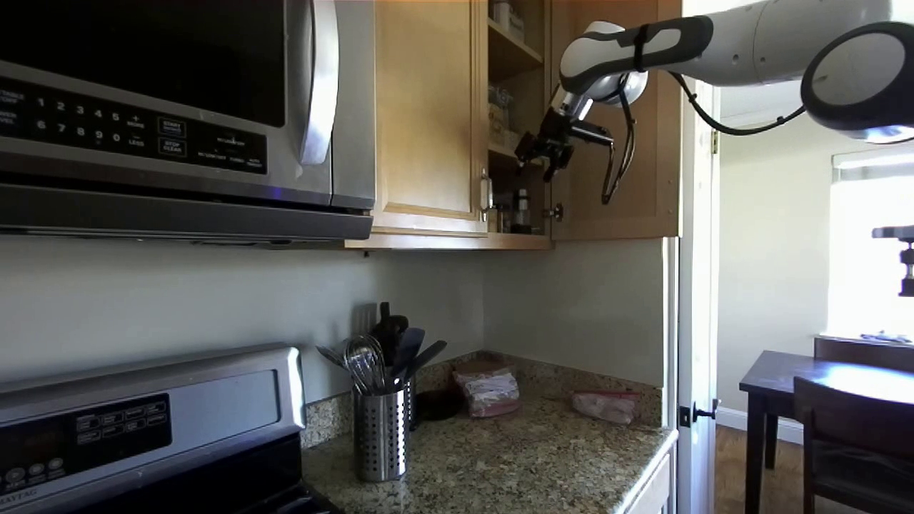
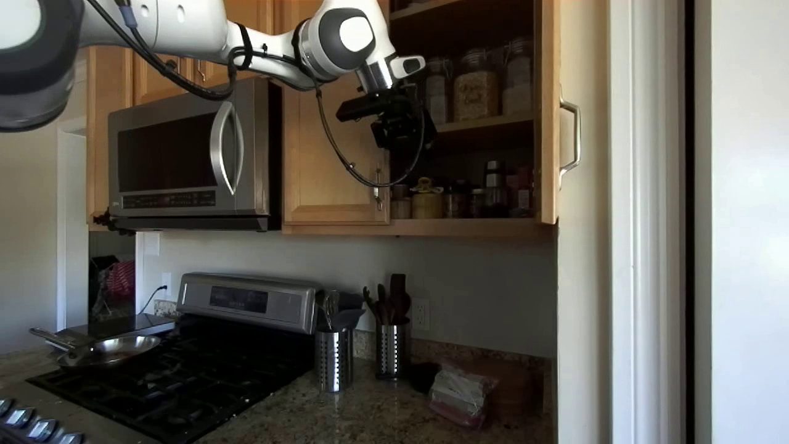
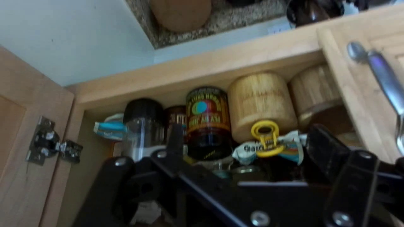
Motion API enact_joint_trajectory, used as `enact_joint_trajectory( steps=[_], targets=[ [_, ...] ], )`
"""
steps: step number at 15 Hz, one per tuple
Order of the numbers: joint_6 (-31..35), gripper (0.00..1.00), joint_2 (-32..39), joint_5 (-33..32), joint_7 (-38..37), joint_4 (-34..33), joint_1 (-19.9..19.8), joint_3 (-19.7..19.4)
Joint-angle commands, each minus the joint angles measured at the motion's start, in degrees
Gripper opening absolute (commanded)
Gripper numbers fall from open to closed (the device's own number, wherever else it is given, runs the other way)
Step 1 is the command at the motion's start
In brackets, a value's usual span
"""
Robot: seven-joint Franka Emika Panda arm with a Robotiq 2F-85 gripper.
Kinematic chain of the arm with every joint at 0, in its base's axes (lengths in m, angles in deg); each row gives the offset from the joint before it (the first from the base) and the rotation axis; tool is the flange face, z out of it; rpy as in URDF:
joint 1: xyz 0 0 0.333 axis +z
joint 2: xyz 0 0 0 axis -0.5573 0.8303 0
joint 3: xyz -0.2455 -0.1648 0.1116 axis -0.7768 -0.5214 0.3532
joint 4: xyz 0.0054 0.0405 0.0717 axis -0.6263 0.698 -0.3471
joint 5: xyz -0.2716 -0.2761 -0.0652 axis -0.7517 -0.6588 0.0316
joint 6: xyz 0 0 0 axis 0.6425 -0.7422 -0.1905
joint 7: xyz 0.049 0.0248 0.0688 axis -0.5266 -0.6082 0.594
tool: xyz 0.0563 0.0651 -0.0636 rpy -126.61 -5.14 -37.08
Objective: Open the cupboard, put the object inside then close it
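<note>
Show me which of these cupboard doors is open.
The end cupboard door, farthest from the microwave: it is swung out, baring shelves, whereas the neighbouring door is shut.

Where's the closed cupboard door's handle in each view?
In an exterior view: handle just right of centre, upper half.
In an exterior view: handle just left of centre, upper half.
Wrist view: handle by the right edge.
Shared landmark: open door, right of it in both exterior views, left in the wrist view.

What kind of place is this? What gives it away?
A kitchen, probably a home one: a microwave mounted above a stove, a perforated metal holder full of utensils, and a wooden cupboard, one door open, with jars inside.
</note>
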Motion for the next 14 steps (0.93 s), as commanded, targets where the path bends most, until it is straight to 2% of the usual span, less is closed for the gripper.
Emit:
enact_joint_trajectory(
  steps=[1, 4, 8, 9, 14],
  targets=[
    [-6.23, 1.0, -7.7, 0.26, 4.2, 12.26, -0.62, -0.18],
    [-8.65, 1.0, -10.81, -1.07, 4.89, 18.76, -0.54, -0.75],
    [-6.21, 1.0, -15.06, -4.33, 3.73, 29.28, -0.42, -1.26],
    [-5.59, 1.0, -16.21, -5.02, 4.33, 31.12, 1.49, -3.71],
    [-3.84, 1.0, -21.21, -9.3, 5.05, 36.63, 0.65, -7.09]
  ],
)
